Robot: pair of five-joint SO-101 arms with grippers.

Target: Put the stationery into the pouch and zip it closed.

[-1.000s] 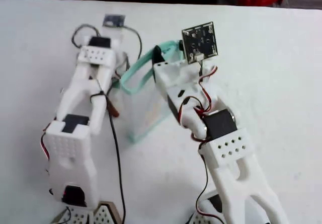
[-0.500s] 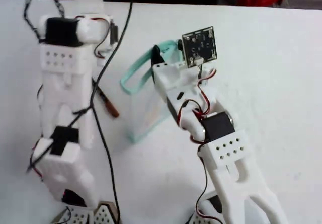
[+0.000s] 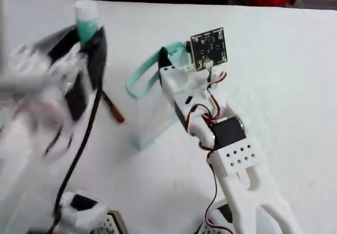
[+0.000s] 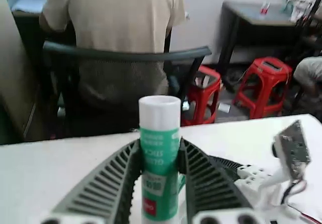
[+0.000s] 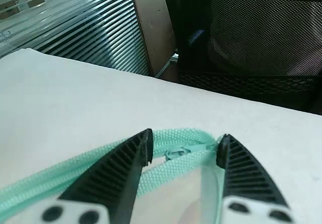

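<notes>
A glue stick [image 4: 159, 123] with a white cap and green label stands upright between the ribbed fingers of my left gripper [image 4: 159, 146], which is shut on it. From above, the glue stick [image 3: 86, 26] is raised high over the table's left side, on a blurred arm. The clear pouch [image 3: 155, 113] with a teal zipper band stands tilted at mid-table, its mouth gaping. My right gripper [image 3: 169, 60] holds the far end of that mouth. In the right wrist view, the gripper [image 5: 183, 141] has the pouch's zipper band [image 5: 171, 168] between its fingers. A reddish pen [image 3: 111, 110] lies left of the pouch.
A black cable [image 3: 79, 150] hangs from the left arm over the table's left side. The right arm's camera board [image 3: 209, 46] sticks up beside the pouch. Past the table's far edge [image 3: 263, 5] stand a chair [image 4: 121, 58] and red stools [image 4: 264, 85].
The left arm rose from beside the pouch's mouth and swung up and to the left, carrying the glue stick. The right arm, pouch and pen stayed put.
</notes>
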